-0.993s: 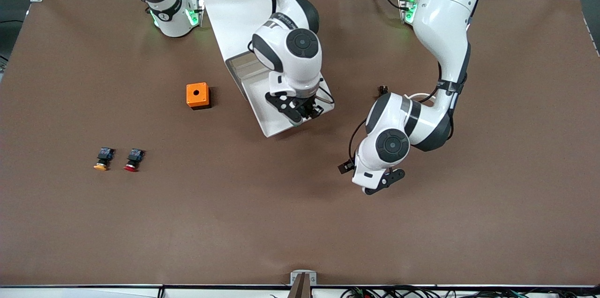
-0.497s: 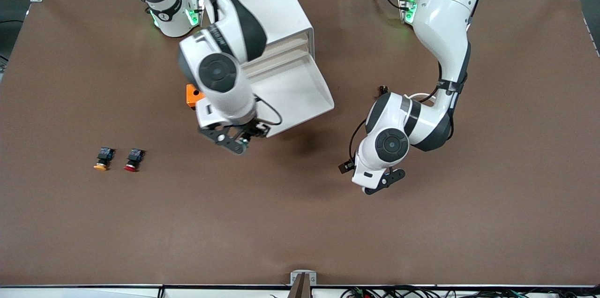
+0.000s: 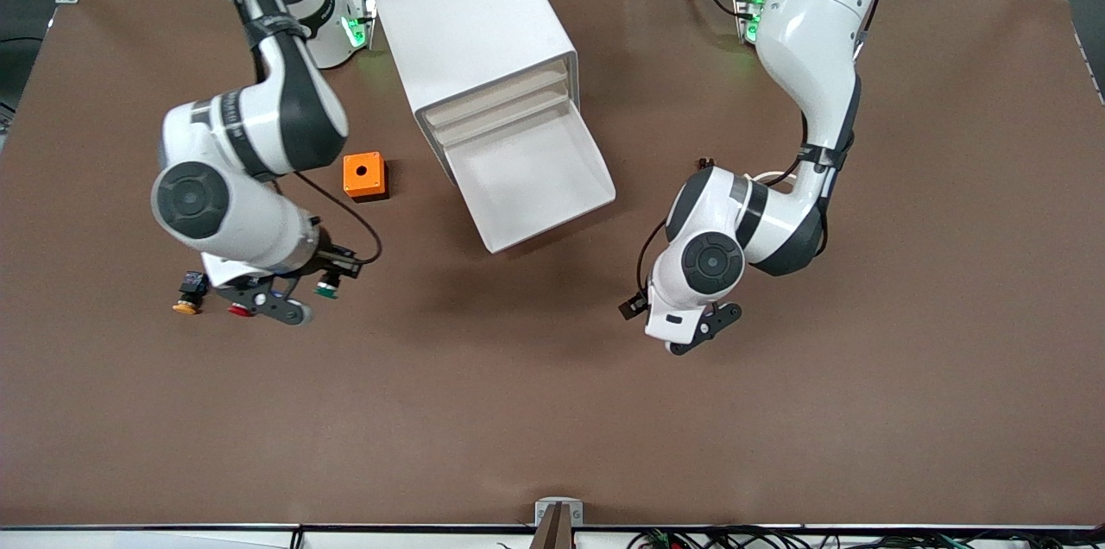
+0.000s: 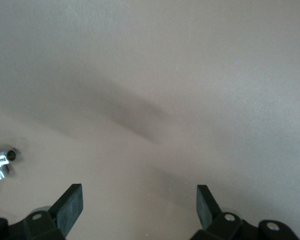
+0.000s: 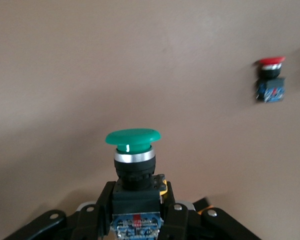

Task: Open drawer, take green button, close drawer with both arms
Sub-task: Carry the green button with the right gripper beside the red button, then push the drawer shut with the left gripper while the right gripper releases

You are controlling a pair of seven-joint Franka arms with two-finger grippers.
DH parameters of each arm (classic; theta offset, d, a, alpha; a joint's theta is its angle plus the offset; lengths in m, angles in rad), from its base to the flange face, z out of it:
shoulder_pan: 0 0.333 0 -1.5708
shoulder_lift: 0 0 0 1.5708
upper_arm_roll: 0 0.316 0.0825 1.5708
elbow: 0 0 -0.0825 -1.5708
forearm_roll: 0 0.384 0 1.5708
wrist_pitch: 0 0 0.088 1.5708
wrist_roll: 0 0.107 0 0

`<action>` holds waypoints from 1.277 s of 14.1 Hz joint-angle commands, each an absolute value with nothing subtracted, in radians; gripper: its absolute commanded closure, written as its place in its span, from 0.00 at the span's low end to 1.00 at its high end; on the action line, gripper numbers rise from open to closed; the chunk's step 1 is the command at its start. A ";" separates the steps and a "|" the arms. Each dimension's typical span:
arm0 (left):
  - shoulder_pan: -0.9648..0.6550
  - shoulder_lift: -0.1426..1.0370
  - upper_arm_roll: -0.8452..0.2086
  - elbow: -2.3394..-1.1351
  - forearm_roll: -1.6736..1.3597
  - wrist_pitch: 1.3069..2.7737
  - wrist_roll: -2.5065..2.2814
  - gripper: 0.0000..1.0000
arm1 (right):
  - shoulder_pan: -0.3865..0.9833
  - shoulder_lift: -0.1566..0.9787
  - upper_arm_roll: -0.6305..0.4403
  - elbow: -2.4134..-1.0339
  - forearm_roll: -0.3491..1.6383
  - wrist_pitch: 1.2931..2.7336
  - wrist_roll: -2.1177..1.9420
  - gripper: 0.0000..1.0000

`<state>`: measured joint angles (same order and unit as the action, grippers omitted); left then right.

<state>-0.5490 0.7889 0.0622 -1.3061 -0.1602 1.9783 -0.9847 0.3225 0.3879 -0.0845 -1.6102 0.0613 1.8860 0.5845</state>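
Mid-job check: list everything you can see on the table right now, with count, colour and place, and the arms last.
cabinet: one, white, three drawers, between the two arm bases.
drawer: one, white, bottom one, pulled open, nothing visible inside.
orange box: one, orange with a hole on top, beside the cabinet toward the right arm's end.
green button: one, green cap, black body, held in the right gripper.
red button: one, red cap, on the table by the right gripper.
orange button: one, orange cap, beside the red one, toward the right arm's end.
table: one, brown.
right gripper: shut on the green button, over the table beside the red button.
left gripper: open, waiting over bare table.
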 commanded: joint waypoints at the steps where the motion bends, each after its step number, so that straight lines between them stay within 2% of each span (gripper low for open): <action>1: -0.580 0.772 0.072 -1.327 -0.118 1.985 -1.014 0.00 | 0.282 0.324 -0.067 -1.803 0.060 2.061 0.506 1.00; 7: -0.643 0.767 0.063 -1.325 -0.149 1.980 -1.002 0.00 | 0.180 0.339 -0.067 -1.980 0.060 2.350 0.304 1.00; 14: -0.716 0.778 0.061 -1.328 -0.161 1.980 -1.002 0.00 | 0.126 0.449 -0.067 -1.990 0.060 2.457 0.249 1.00; 18: -0.756 0.788 0.061 -1.333 -0.161 1.980 -1.000 0.00 | 0.124 0.469 -0.067 -2.023 0.060 2.517 0.249 1.00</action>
